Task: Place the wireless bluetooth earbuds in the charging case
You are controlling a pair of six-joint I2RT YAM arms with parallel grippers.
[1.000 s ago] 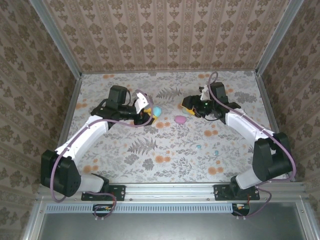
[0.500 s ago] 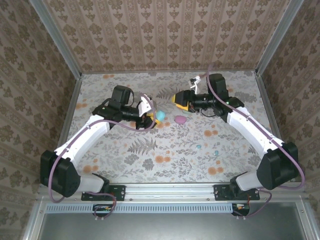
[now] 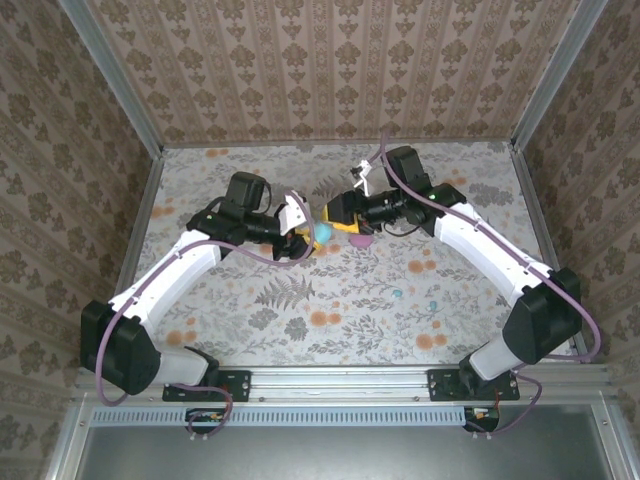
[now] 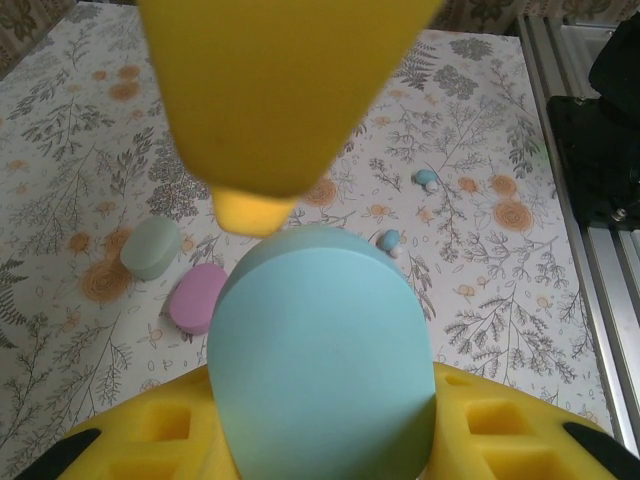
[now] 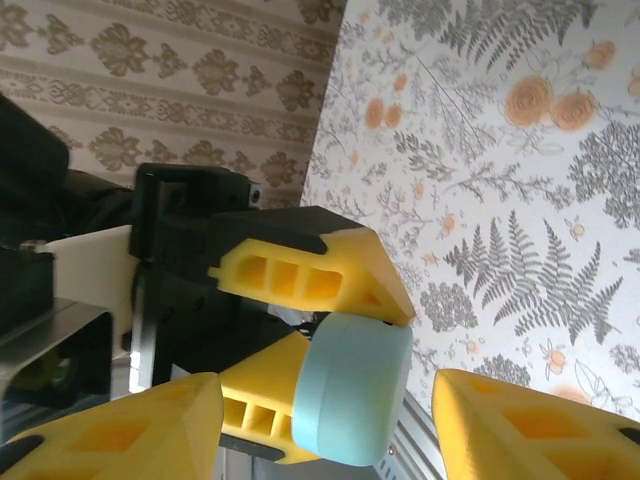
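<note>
Above the floral counter (image 3: 300,300), the left gripper (image 3: 303,234) pinches a light-blue case (image 3: 322,233); the right gripper (image 3: 336,214) hangs spread just beside it.

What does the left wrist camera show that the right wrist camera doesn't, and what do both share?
Left wrist: a mint case, a pink case and two tiny earbuds loose on the table. Right wrist: the left gripper side-on, the open right gripper flanking it, and the wallpapered wall. Both: the light blue case clamped in the left gripper, over the floral table.
</note>
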